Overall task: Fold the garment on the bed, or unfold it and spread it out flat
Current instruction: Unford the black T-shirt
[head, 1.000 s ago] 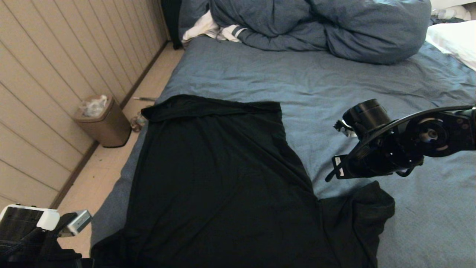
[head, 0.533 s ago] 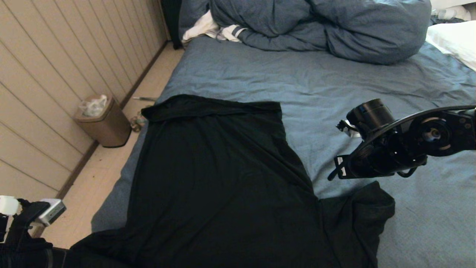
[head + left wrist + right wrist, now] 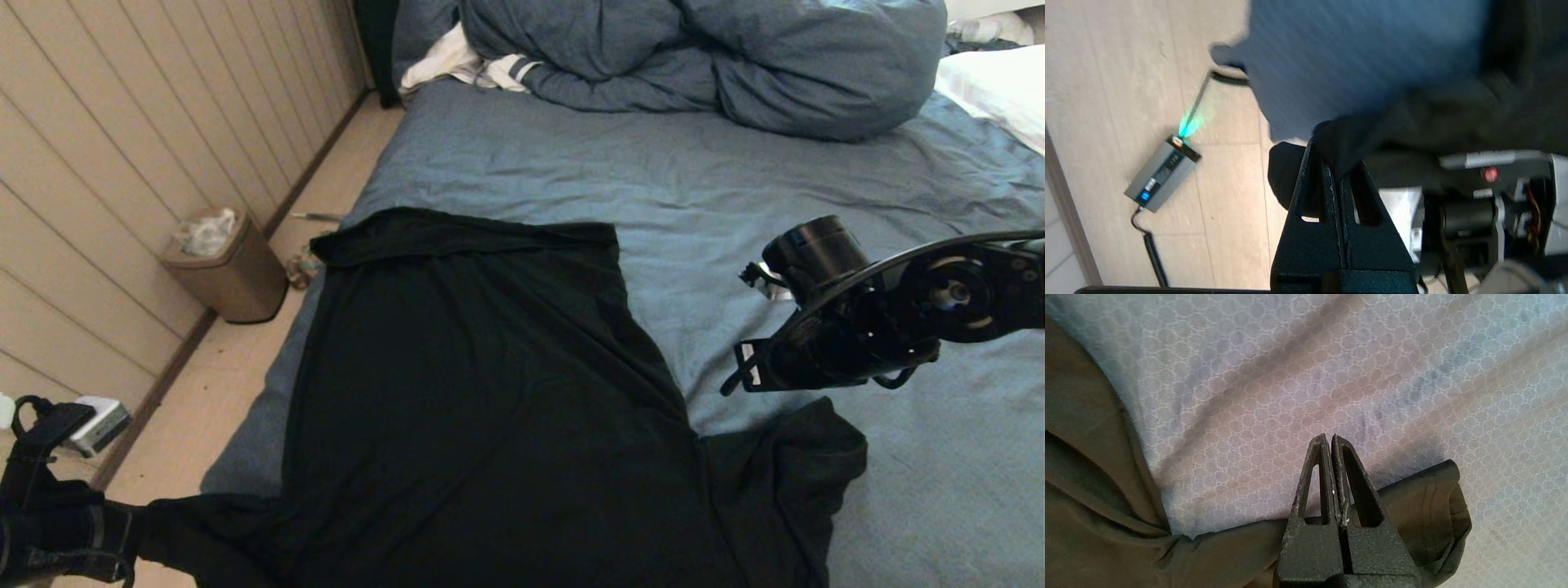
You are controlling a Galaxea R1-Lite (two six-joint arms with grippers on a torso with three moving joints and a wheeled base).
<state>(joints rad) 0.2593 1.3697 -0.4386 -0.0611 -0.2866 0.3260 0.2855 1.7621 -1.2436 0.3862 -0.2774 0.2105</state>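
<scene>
On bed point(image 3: 522, 163): garment point(image 3: 482, 392) plain, no lettering; left hand point(image 3: 1331, 155) pinching sleeve; right hand point(image 3: 1329, 441) pressed together.

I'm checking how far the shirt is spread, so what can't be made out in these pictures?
- Garment: near edge cut off by the head view's bottom edge.
- Print side: not visible; only plain black shows.
- Left gripper, shut on the left sleeve: barely in the head view, at the corner; wrist view blurred.
- Right gripper, shut and empty: fingertips hidden behind the arm in the head view.
- Bed: right side cut off.
</scene>
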